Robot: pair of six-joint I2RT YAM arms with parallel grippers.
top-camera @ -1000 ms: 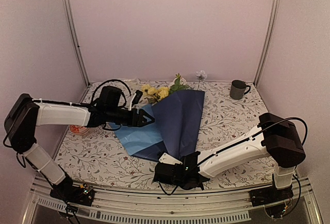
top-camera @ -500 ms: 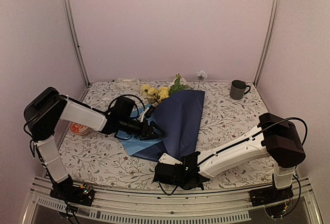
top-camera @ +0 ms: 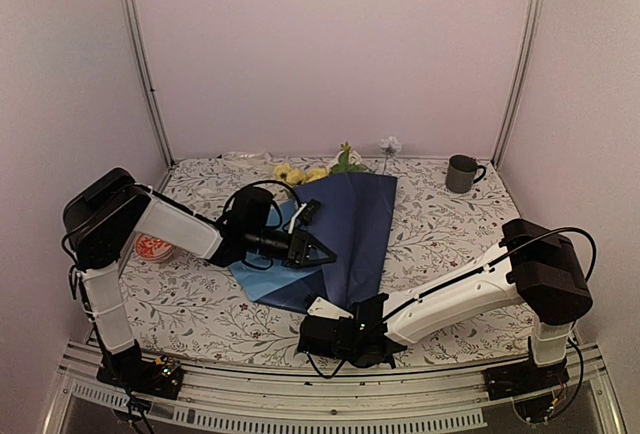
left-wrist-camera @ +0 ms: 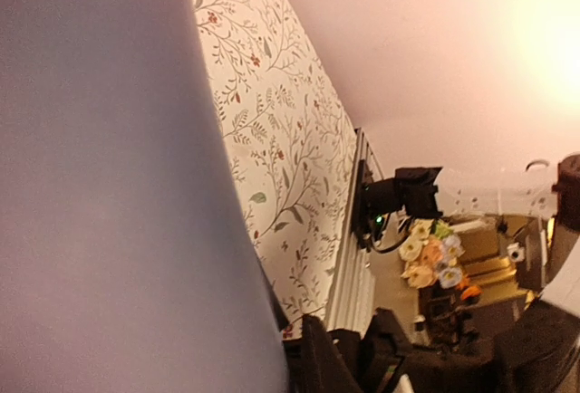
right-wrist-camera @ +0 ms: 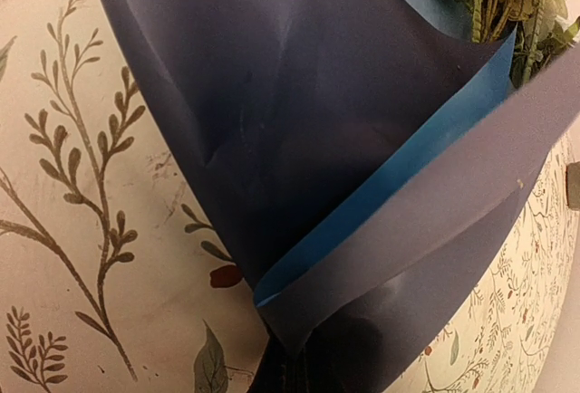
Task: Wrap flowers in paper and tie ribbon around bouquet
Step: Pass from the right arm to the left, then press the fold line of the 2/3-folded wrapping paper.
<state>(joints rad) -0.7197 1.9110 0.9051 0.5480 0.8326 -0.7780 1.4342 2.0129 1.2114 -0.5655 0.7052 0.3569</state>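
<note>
My right gripper [top-camera: 325, 314] is clamped on the paper [top-camera: 350, 229] at its narrow end, with the flowers [top-camera: 300, 173] far ahead. My left gripper [top-camera: 322, 252] sits over the paper, and its jaws are nearly shut.

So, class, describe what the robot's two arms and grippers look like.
The left arm and right arm have white link shells with chunky black joints. The left gripper and right gripper are mostly black. Loose black cables loop along each arm.

Navy paper [top-camera: 355, 224] edged lighter blue, yellow flowers [top-camera: 300, 173], floral-print tablecloth [top-camera: 440, 239].
</note>
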